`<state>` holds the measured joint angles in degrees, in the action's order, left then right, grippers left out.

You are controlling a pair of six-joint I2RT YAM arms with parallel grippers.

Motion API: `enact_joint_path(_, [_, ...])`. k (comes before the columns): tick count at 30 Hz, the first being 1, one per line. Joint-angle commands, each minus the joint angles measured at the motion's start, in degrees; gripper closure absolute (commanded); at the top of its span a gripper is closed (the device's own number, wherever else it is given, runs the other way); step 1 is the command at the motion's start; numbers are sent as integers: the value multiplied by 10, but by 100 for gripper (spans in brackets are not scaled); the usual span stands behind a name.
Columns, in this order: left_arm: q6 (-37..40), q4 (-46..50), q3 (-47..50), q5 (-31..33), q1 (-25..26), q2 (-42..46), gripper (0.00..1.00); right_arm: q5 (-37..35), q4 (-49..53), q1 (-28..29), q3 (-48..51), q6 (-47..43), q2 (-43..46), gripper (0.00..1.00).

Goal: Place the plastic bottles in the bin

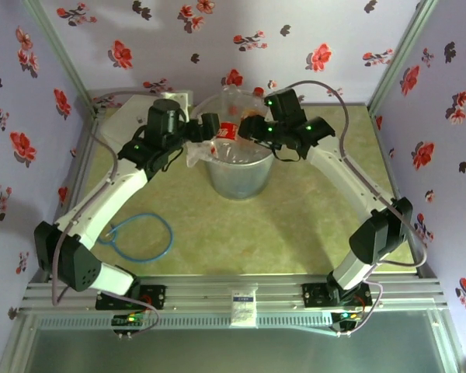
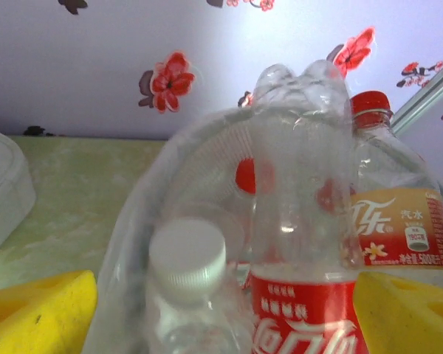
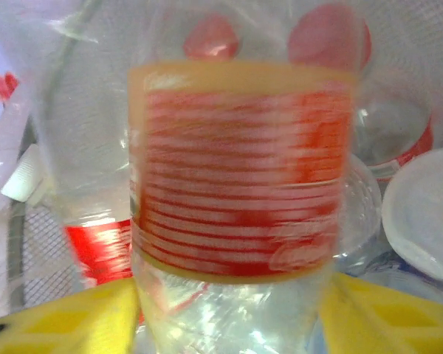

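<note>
left gripper (image 1: 216,129) wide open over far-centre bin (image 1: 237,185), around a cola bottle (image 2: 303,243). right gripper (image 1: 243,130) straddles orange-label bottle (image 3: 240,169); can't tell grip.

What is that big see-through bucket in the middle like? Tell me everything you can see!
The bin is a round, greyish, see-through plastic bucket, a bit narrower at the bottom. A crinkly clear bag lines it and folds over the rim. It stands upright on the green table, towards the back. The bottles inside have red labels and poke up past the rim, so it looks quite full. The left pincer and right pincer hover at its top.
</note>
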<state>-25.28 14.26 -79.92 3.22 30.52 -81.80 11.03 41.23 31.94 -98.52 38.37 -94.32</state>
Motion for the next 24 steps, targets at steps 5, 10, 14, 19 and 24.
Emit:
enact_joint_path(5, [2,-15,24,18,-13,38,10,-75,181,7,-122,-89,-13,3])
enact_joint_path(10, [4,-13,28,17,-16,38,10,-163,224,6,-170,-129,-8,1])
enact_joint_path(14, [-1,-19,33,14,-17,33,10,-161,204,6,-170,-144,-12,13])
enact_joint_path(19, [-8,-25,40,9,-17,25,10,-119,145,6,-179,-159,-46,42])
enact_joint_path(24, [-14,-31,59,6,-17,27,10,-108,126,6,-202,-160,-91,50])
